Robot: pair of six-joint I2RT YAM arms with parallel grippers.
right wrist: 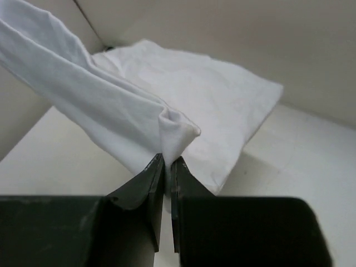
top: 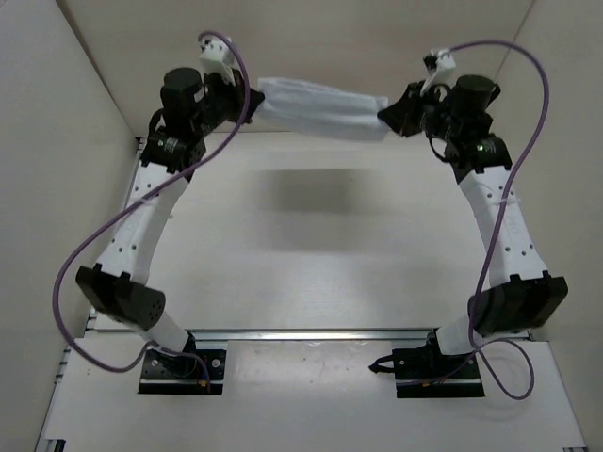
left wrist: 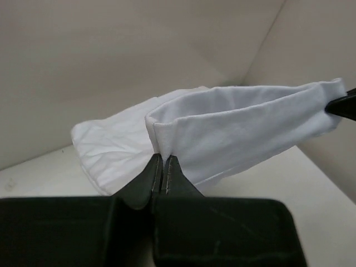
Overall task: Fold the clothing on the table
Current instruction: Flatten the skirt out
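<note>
The clothing (top: 320,106) is a plain white fabric piece stretched between both grippers above the far part of the table (top: 320,282), casting a shadow below. My left gripper (top: 252,101) is shut on its left end, and my right gripper (top: 386,114) is shut on its right end. In the left wrist view the black fingers (left wrist: 151,177) pinch a folded edge of the clothing (left wrist: 239,130), which runs off to the right. In the right wrist view the gripper (right wrist: 167,162) holds a bunched corner of the clothing (right wrist: 189,94), the rest stretching up to the left.
White walls (top: 57,141) close in on the left, back and right. A metal rail (top: 320,333) crosses the near edge, with both arm bases (top: 184,369) bolted on it. Purple cables (top: 528,122) loop off each arm.
</note>
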